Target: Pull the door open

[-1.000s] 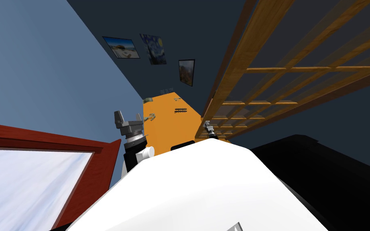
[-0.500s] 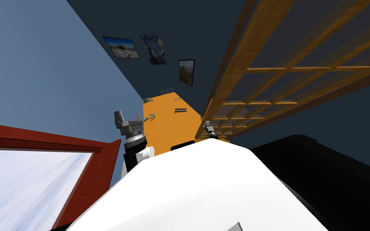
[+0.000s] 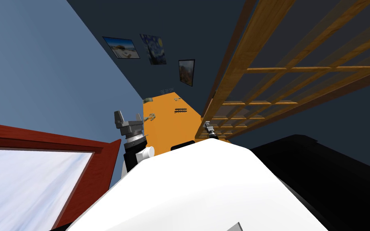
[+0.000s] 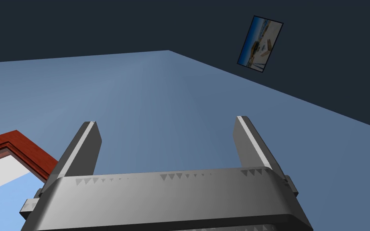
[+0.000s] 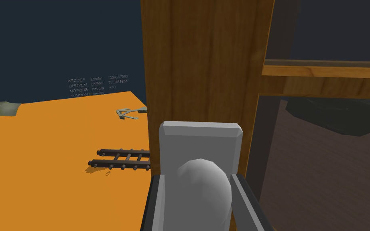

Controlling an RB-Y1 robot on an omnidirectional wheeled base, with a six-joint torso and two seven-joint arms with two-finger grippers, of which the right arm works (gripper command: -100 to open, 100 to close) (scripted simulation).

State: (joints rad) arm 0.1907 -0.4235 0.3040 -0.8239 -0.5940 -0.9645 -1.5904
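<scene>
Our right end effector (image 5: 198, 178) is clenched on the rounded grey handle (image 5: 202, 196) of the brown wooden glazed door (image 5: 204, 60). Our left end effector (image 4: 166, 122) is raised and released wide.

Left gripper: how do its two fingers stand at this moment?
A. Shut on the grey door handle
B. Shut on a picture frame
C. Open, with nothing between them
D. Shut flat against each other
C: in the left wrist view the left gripper has its fingers standing wide apart, and nothing is held between them.
</scene>
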